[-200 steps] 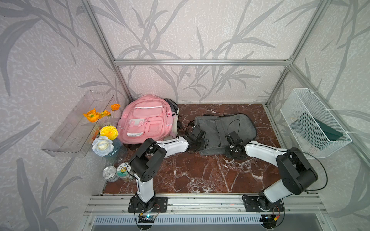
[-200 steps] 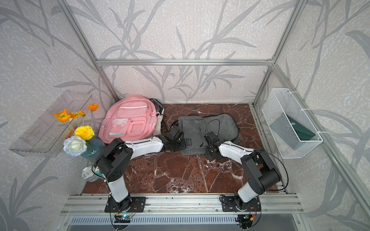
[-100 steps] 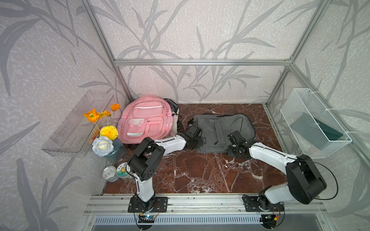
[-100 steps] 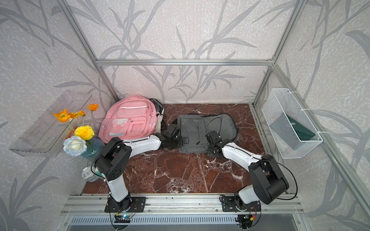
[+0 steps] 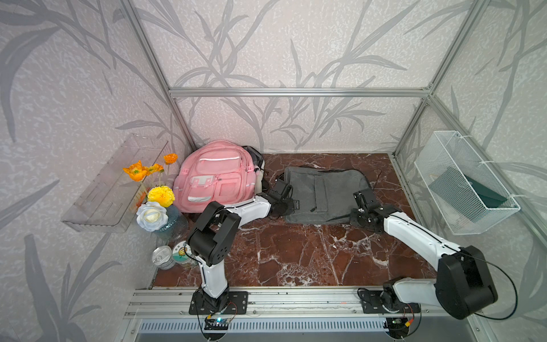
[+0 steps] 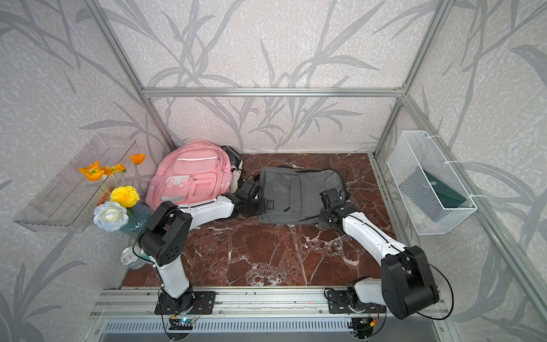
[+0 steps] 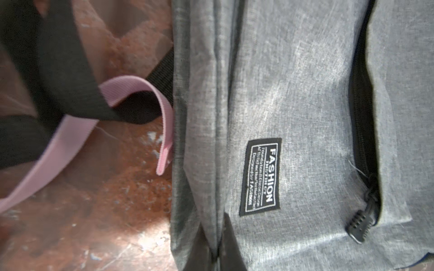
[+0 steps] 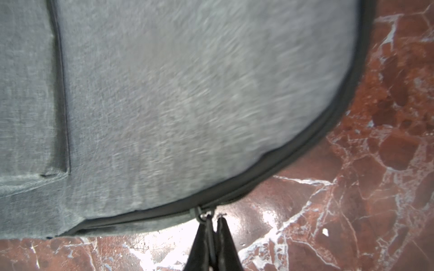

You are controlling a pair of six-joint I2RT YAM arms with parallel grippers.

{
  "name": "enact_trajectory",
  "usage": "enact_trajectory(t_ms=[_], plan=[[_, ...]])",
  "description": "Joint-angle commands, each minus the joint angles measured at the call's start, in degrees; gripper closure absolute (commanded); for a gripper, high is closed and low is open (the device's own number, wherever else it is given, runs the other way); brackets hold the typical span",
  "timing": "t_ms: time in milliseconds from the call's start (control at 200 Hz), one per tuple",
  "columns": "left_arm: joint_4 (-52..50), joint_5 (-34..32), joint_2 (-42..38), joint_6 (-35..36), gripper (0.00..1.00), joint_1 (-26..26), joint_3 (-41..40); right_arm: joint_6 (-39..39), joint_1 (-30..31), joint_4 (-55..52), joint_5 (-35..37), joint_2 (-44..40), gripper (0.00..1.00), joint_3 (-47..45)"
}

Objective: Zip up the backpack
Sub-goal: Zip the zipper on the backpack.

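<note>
A grey backpack (image 5: 325, 189) (image 6: 296, 189) lies flat on the marble floor in both top views. My left gripper (image 5: 291, 204) (image 6: 262, 204) is at its left edge. In the left wrist view this gripper (image 7: 219, 248) is shut on a raised fold of the grey fabric (image 7: 206, 164), beside a black label (image 7: 259, 178). My right gripper (image 5: 356, 214) (image 6: 324, 214) is at the bag's near right edge. In the right wrist view it (image 8: 215, 219) is shut on the zipper pull (image 8: 199, 213) of the main zipper (image 8: 305, 150), which curves round the edge.
A pink backpack (image 5: 216, 177) stands at the back left, its pink strap (image 7: 162, 131) lying by the grey bag. A flower vase (image 5: 165, 219), two cans (image 5: 171, 254) and a clear shelf (image 5: 112, 183) are on the left. A white wire basket (image 5: 461, 183) hangs on the right.
My left gripper has closed onto the fabric at the bag's left edge. My right gripper has moved to the right along the bag's near edge with the zipper pull.
</note>
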Motion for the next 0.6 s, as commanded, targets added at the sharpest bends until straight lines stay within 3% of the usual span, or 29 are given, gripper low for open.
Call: enact_trajectory(t_ms=[0, 170, 305, 350, 420, 470, 595], plan=[[-2.79, -4.15, 1.35, 1.44, 0.95, 1.12, 3.28, -0.94, -0.2, -1.25, -2.39, -0.68, 1.0, -1.36], [-3.92, -3.21, 5.08, 0.76, 0.93, 1.12, 8.65, -0.53, 2.42, 0.19, -4.58, 0.03, 1.0, -1.68], [-5.64, -3.21, 9.44, 0.92, 0.85, 1.52, 16.15, 1.01, 6.52, 0.76, -4.9, -0.5, 1.0, -1.44], [-7.73, -3.23, 11.15, 0.77, 0.77, 1.88, 19.71, 1.76, 7.66, 1.04, -5.2, -0.69, 1.0, -1.35], [-10.48, -2.61, 12.14, 0.27, 0.51, 2.34, 23.45, 2.74, 9.17, 1.45, -5.72, -0.8, 1.0, -1.16], [-11.86, -2.6, 10.93, 0.51, 0.39, 2.39, 24.42, 3.31, 10.18, 1.95, -6.02, -0.73, 1.0, -1.15], [-13.45, -2.66, 3.94, -0.48, 0.24, 2.12, 20.22, 4.56, 12.16, 3.7, -6.4, 0.71, 1.0, -1.07]])
